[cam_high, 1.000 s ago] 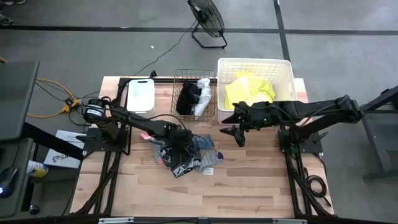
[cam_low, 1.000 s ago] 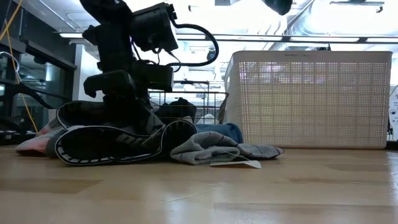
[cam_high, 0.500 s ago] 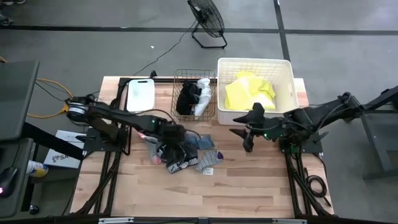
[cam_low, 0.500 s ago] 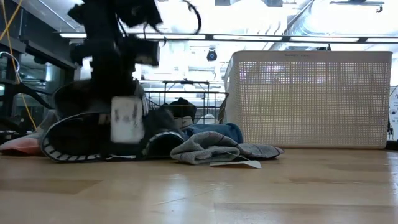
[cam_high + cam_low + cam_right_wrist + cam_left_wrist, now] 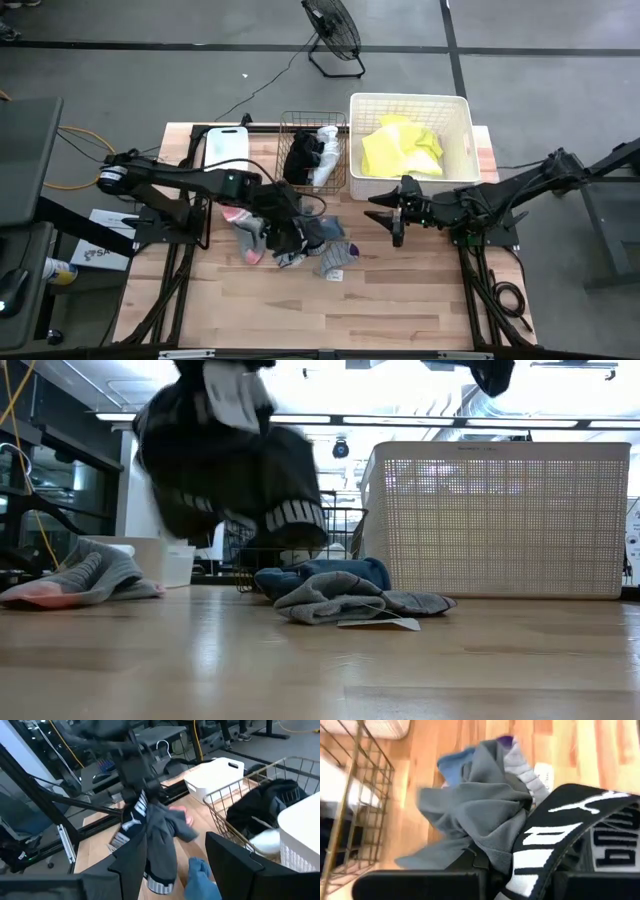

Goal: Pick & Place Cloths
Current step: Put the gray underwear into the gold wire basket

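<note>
My left gripper is raised over the table's middle and shut on a dark grey garment with a black waistband printed in white. Still on the table are a grey and pink cloth at the left, and a blue cloth behind a grey one. Right of the pile, my right gripper hangs open with nothing between its fingers. A neon-yellow cloth lies in the white basket. Black and white cloths lie in the wire basket. My left gripper pinches bunched grey fabric beside the waistband between its two fingers; I cannot tell how many layers. The fingers slant down from above, from the table's left. The garment hangs slack below them, clear of the table.
A white tub stands at the far left, the wire basket beside it and the white basket at the far right. Bare wood lies along the near edge. A fan stands on the floor beyond the table.
My left gripper has risen with the dark grey garment, which has come up off the pile and now hangs clear of the table. The grey and pink cloth stays behind on the table. My right gripper has drawn a little toward the near edge and turned toward the pile.
</note>
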{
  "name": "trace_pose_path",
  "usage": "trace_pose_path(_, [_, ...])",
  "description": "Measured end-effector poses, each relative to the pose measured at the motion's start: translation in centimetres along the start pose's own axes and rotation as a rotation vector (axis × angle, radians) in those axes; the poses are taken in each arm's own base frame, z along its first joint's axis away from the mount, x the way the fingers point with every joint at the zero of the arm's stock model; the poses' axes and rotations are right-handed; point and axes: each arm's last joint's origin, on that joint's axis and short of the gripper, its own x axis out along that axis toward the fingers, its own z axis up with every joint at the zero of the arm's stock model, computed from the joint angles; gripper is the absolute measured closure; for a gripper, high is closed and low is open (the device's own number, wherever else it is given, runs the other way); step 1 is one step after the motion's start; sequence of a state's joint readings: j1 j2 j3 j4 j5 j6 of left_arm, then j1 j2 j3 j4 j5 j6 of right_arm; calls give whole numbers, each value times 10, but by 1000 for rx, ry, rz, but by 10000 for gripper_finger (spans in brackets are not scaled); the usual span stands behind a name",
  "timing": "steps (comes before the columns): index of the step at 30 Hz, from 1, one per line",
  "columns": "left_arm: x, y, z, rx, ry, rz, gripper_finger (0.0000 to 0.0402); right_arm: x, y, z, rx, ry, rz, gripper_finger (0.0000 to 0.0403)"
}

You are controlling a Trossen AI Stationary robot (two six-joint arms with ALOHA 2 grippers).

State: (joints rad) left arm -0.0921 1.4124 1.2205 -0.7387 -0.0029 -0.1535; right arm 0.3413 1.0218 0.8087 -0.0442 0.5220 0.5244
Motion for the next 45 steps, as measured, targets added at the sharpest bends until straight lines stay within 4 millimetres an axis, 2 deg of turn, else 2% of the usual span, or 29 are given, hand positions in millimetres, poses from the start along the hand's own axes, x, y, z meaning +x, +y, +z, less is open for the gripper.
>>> trace_pose_path(6, [-35, -3, 24, 28, -73, 10, 381, -4, -6, -6, 33, -42, 22, 206])
trace_pose_path(13, [-66, 0, 48, 112, -227, 224, 381, -4, -8, -8, 27, -37, 17, 206])
trace_pose_path(17, [-77, 4, 55, 133, -266, 394, 381, -4, -8, -8, 27, -40, 12, 206])
trace_pose_path(27, [-81, 12, 57, 153, -259, 745, 381, -4, -8, -8, 19, -52, -10, 206])
trace_pose_path(34, [-74, 35, 64, 161, -231, 782, 381, -4, -8, -8, 7, -51, -11, 206])
trace_pose_path(39, [-68, 69, 66, 109, -195, 771, 381, -4, -9, -8, 2, -51, -12, 206])
trace_pose_path(45, [-64, 109, 66, -76, -213, 706, 381, -4, -9, -8, 2, -50, -11, 206])
